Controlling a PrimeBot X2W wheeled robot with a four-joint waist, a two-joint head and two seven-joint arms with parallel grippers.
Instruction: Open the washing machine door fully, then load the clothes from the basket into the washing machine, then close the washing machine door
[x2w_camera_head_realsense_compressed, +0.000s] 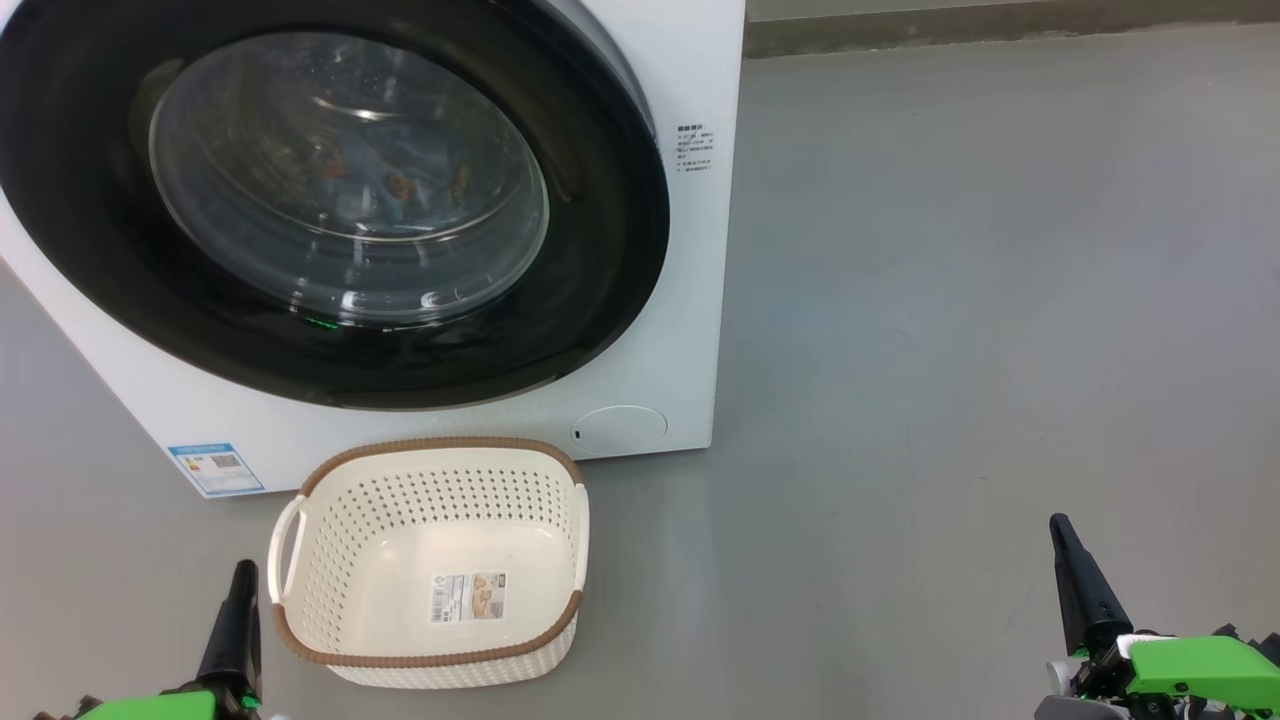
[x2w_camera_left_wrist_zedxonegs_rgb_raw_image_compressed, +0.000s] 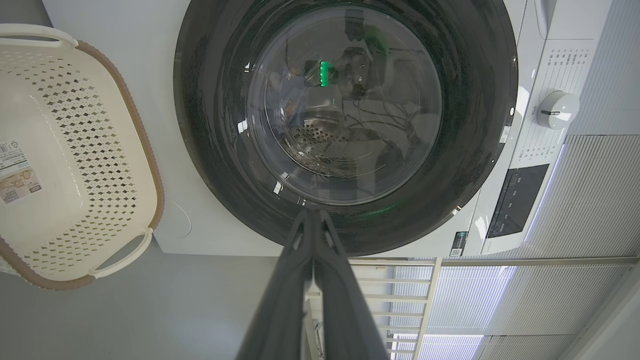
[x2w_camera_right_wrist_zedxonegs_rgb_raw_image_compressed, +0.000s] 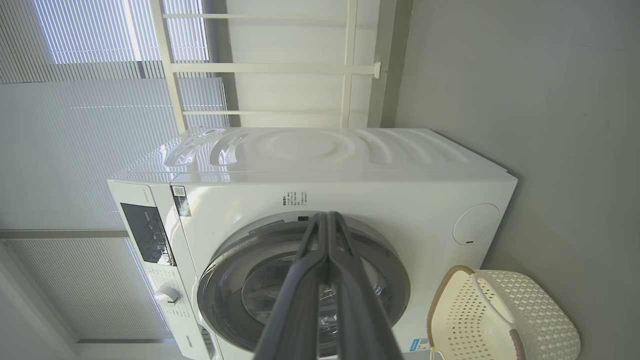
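Our left gripper (x2w_camera_head_realsense_compressed: 244, 572) and right gripper (x2w_camera_head_realsense_compressed: 1060, 528) sit low, fingers pressed together, holding nothing. We judge loading done. Cream perforated plastic basket (x2w_camera_head_realsense_compressed: 430, 660) with brown rim stands empty just beside the left gripper, at the foot of the big white washing machine (x2w_camera_head_realsense_compressed: 690, 300). Beyond, its round black-ringed glass door (x2w_camera_head_realsense_compressed: 345, 190) looks closed. Orange-printed clothes (x2w_camera_head_realsense_compressed: 400, 183) show behind the glass, well apart from both grippers.

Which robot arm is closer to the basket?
Left. The left gripper sits just left of the basket, by its handle; the right gripper is far off to its right, across the floor.
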